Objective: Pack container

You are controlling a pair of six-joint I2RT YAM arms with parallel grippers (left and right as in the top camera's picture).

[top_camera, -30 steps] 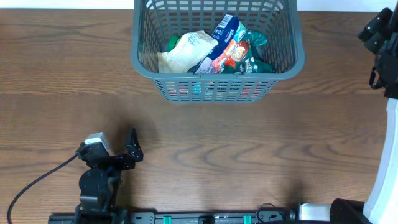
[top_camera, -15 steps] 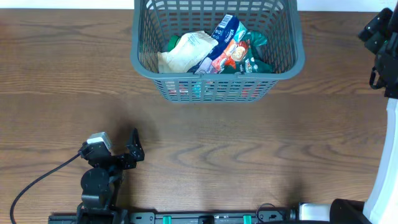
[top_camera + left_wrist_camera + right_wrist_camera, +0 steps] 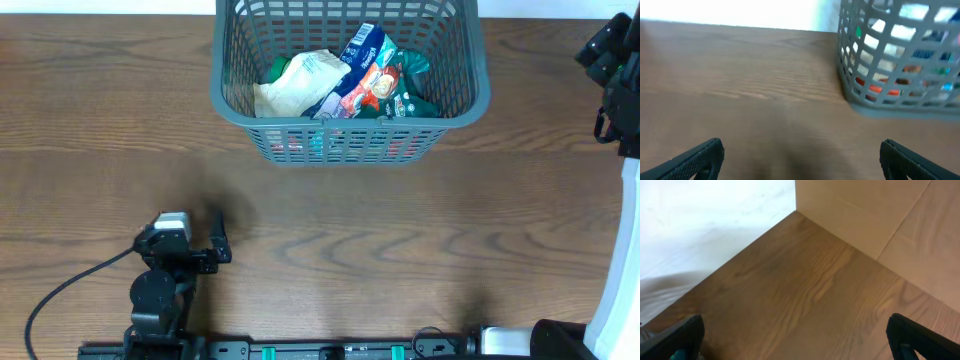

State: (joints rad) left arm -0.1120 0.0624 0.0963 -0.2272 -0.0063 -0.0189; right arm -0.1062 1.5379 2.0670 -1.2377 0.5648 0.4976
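Observation:
The container is a dark grey lattice basket at the table's far middle. Inside it lie several snack packs: a pale bag, a blue-and-red pack and a green one. My left gripper hangs low over the near left of the table, well short of the basket. In the left wrist view it is open, with only bare wood between the fingertips, and the container shows at upper right. My right gripper is open over bare wood near a table corner.
The right arm stands at the far right edge. A black cable trails from the left arm towards the near edge. The table's far corner meets a white floor and a pale panel.
The left wrist has turned and shifted slightly to the right and towards the near edge. The right arm and the basket's contents have not moved.

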